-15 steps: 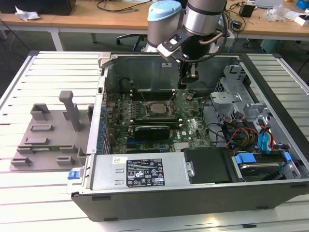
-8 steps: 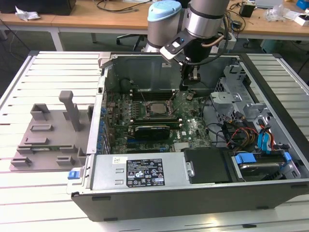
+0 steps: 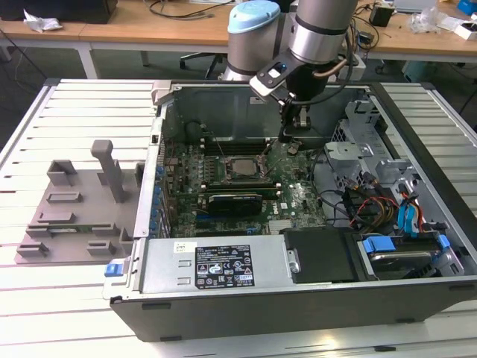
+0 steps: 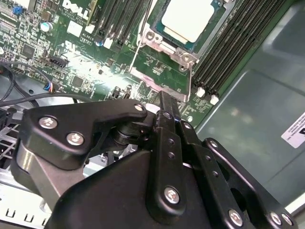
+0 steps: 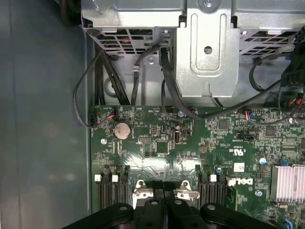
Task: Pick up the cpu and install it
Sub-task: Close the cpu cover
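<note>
Jaws closed, empty, mid-frame in the exterior view near cpu [image 3: 240, 168] seated in socket [image 4: 153, 37]. Move slowly, square to socket.

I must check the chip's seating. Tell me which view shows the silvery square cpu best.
The second wrist view: the silvery square cpu is close up, lying inside its metal socket frame, though partly cropped. The exterior view shows it small, mid-board. The first wrist view faces the green motherboard elsewhere.
</note>
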Robot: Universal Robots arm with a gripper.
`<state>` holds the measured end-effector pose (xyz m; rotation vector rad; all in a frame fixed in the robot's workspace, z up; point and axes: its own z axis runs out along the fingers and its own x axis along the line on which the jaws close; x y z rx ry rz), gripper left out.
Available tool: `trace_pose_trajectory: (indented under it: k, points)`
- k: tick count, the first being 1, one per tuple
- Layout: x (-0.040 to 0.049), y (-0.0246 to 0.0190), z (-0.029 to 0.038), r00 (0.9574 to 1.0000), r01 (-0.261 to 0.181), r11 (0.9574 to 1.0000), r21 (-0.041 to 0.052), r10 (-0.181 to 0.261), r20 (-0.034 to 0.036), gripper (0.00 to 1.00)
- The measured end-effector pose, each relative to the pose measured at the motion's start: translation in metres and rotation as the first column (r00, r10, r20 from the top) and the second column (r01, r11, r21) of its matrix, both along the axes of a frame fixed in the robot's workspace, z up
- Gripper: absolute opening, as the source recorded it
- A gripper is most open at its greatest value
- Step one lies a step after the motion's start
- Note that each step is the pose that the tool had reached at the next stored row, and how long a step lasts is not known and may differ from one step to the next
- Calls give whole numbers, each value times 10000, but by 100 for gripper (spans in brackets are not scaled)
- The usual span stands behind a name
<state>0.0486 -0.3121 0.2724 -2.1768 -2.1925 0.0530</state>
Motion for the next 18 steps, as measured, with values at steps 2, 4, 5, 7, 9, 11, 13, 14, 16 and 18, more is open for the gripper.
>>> trace_pose_trajectory:
  k: [2,4,5,7,9,11,13,14,16,18]
  points:
    - [35,2,-19,10000,-7,10000,-1,7,-12,11]
    - [62,4,-35,10000,-12,10000,-2,12,-23,11]
    - [79,6,-47,10000,-16,10000,-4,16,-31,11]
    - [83,6,-94,10000,-14,10000,-6,14,-46,11]
    - [83,6,-145,10000,-16,10000,-4,16,-61,11]
    - [83,6,-187,10000,-16,10000,-6,15,-72,11]
    - [-158,6,-193,10000,-17,10000,-5,17,-72,11]
    - [-261,6,-194,10000,-16,10000,-5,16,-72,11]
    - [-343,6,-195,10000,-17,10000,-5,17,-72,11]
    - [-360,6,-195,10000,-16,10000,-5,16,-73,11]
